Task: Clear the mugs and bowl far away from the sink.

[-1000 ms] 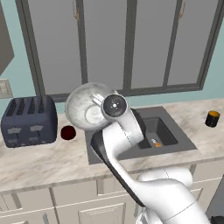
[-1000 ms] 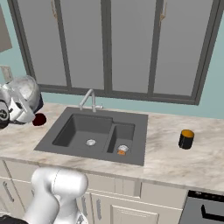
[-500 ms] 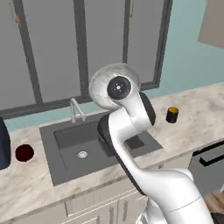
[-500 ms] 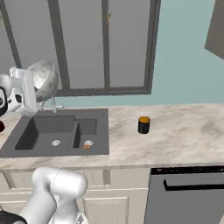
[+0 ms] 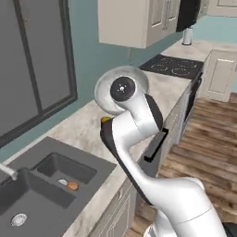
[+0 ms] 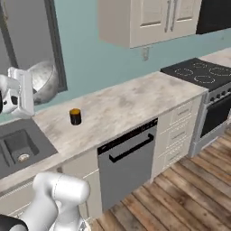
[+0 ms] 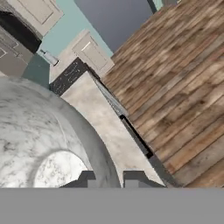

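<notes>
Gripper (image 7: 106, 178) is holding the bowl (image 6: 43, 82) up in the air, fingers nearly shut and pinching the bowl's rim betw. them — the hand view is showing one tip inside the wall, one outside. Bowl is tilting on its side, mouth facing out, hanging above the counter (image 6: 131, 101) just right of the sink (image 6: 18, 146). In the left base view the bowl (image 5: 134, 76) is peeking out behind the wrist, w/ the stove (image 5: 176, 66) far beyond.

Black mug (image 6: 75, 116) is sitting upright on the counter, near the sink's right edge, apart from the bowl. Small orange scrap (image 5: 72, 185) is lying in the small basin.

Risks, as I'm reading it: that's a thin rim pinch on a wide, heavy-looking bowl, tilted — any quick swing and it's prob. rotating in the fingers or slipping out, dropping onto counter or floor. Also the black mug is sitting right under the carry path; lowering too early is knocking it over. Setting down this close to the sink isn't counting as "far away" either — needs to go further toward the stove end.
</notes>
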